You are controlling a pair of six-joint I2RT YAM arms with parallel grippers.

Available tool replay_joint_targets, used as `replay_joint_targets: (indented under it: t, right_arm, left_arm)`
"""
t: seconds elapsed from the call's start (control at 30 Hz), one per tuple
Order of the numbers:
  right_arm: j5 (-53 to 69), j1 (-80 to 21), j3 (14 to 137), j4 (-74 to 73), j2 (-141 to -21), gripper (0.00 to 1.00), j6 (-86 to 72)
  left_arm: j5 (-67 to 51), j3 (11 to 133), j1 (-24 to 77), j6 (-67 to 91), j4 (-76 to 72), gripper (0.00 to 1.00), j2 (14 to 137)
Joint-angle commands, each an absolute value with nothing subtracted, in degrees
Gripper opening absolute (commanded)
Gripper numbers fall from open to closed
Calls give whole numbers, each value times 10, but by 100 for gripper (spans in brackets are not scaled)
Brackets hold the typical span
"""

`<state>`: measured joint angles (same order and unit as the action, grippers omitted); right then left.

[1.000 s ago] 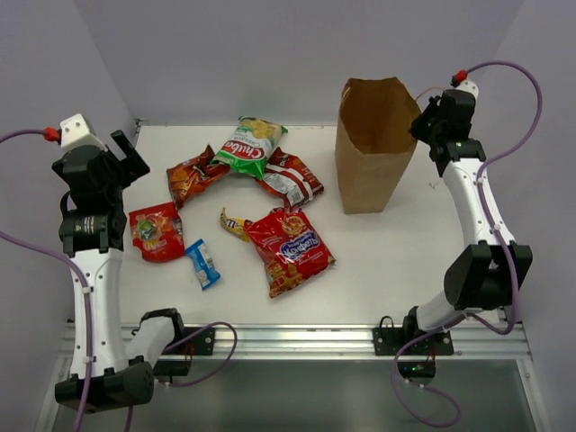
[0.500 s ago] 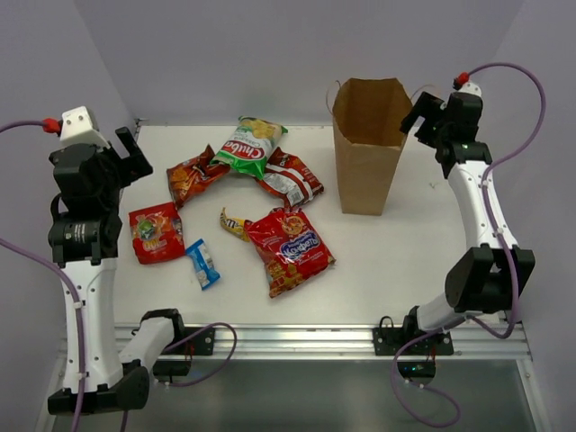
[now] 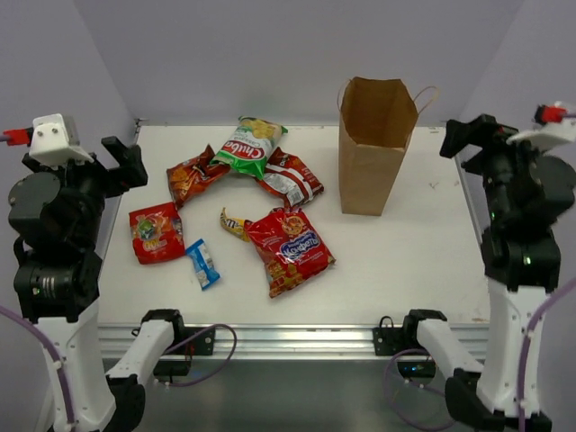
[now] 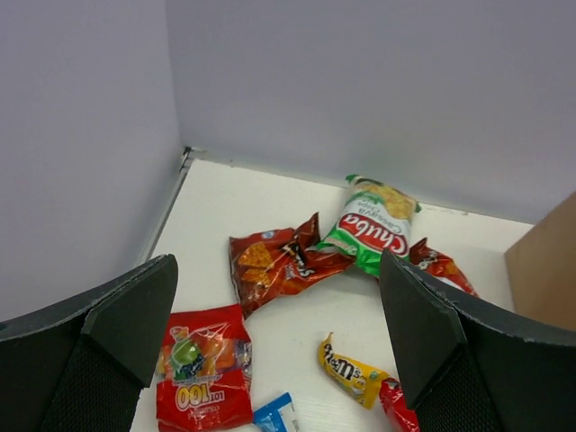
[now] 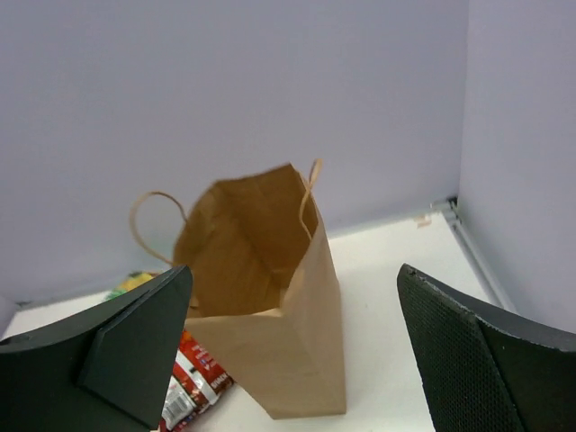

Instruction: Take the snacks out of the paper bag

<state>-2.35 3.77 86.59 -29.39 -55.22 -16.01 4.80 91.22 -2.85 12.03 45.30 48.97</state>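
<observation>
- a white table (image 3: pixel 405 243) seen from above, with pale lilac walls on three sides. clock directions start at the table's centre, with 12 o'clock at the far wall.
- the paper bag (image 3: pixel 376 153) stands upright at about 1 o'clock. its mouth is open to the top and it sits apart from every packet. a thin handle (image 5: pixel 144 220) loops out from its rim. the right wrist camera sees brown paper inside, but the bottom is out of sight.
- seven snacks lie on the table outside the bag, spread between 6 and 11 o'clock.
- the green-white chip bag (image 3: pixel 249 147) is at 11 o'clock, nearest the far wall. it overlaps a dark orange chip bag (image 3: pixel 191 176) at its 8 o'clock and a red-and-white packet (image 3: pixel 290 177) at its 4 o'clock.
- the large red chip bag (image 3: pixel 290 250) lies just 6 o'clock of centre. one end of the yellow candy pack (image 3: pixel 232 223) touches its left corner.
- a red packet with a green picture (image 3: pixel 156 232) lies at 9 o'clock near the left edge. the blue bar (image 3: pixel 202 263) is just beside it, at its 4 o'clock.
- the left gripper (image 4: pixel 277 288) is raised above the left edge at 9 o'clock. its jaws are spread wide with nothing between them.
- the right gripper (image 5: pixel 295 297) is raised at the right edge near 2 o'clock, clear of the bag. its jaws are spread wide and it holds nothing.
</observation>
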Motion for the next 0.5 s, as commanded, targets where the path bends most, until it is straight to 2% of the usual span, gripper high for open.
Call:
replay_joint_targets:
  t: [0.0,0.23,0.47]
  right_arm:
    - [-19,38,853,-322,-444,99,-135]
    - [11,21,791,-312,-253,99,-140]
    - [-41,-61,753,-295,-159,99,-115]
  left_arm:
    - [14,963,-7,97,468,100,456]
    - [68,1009,67,86,475,100,399]
    - [167,995,101,90,494,100,359]
